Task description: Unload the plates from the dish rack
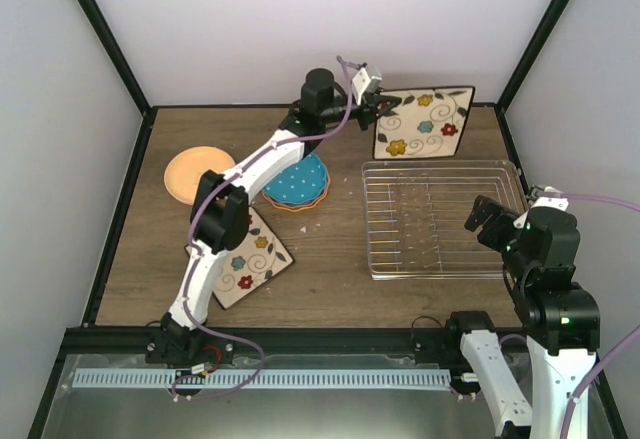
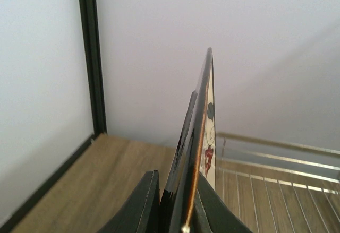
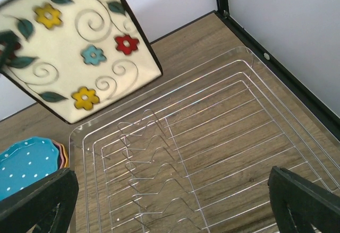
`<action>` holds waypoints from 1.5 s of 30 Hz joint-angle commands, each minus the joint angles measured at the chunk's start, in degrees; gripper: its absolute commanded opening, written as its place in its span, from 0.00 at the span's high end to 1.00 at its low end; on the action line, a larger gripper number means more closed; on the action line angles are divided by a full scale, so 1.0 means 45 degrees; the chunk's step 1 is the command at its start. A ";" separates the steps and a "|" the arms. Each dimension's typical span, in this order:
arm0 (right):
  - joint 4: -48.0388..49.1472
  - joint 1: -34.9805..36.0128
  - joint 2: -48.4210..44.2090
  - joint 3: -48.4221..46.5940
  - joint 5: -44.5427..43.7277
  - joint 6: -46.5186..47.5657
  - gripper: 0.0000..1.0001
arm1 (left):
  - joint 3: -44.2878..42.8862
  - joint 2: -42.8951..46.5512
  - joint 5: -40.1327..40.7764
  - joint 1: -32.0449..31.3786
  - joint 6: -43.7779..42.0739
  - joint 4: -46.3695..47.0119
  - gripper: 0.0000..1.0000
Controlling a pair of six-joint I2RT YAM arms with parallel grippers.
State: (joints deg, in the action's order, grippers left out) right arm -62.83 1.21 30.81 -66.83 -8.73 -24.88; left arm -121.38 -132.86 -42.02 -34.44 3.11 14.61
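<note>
Above the far left corner of the dish rack, the left gripper is clamped narrowly on the left edge of a square plate, its fingers pinching the dark rim. An upright edge grip suits a plate that stood between upright tines, and it probably makes for an easy carry to the side. The plate is cream with a dark border, black swirls, dark leaves and small yellow, blue and red flowers. It hangs slightly tilted and looks clear of the wires.

No plate stands in the rack. On the worktop to the left lie a teal dotted plate atop a small stack, an orange plate and a second square plate. The right gripper hovers over the rack's near right side with its jaws spread wide, holding nothing and out of the way.
</note>
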 commanded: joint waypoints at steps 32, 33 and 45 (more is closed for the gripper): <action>0.4846 -0.0064 0.3590 0.0790 0.2015 0.2153 0.00 | 1.4988 1.7558 -0.2202 1.2029 0.7563 -0.7613 0.96; 0.4858 -0.0068 0.3714 0.0713 0.2062 0.2212 0.00 | 1.5222 1.7772 -0.2542 1.2262 0.7417 -0.8107 0.96; 0.4649 -0.0074 0.3536 0.0934 0.2097 0.2268 0.00 | 1.7195 1.8380 -0.3188 1.3410 0.2933 -1.3807 0.96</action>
State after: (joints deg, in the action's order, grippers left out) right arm -42.70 1.21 47.70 -62.04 0.08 -15.40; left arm -44.40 -50.50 -51.31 24.99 21.82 -41.60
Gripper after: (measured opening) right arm 0.997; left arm 0.132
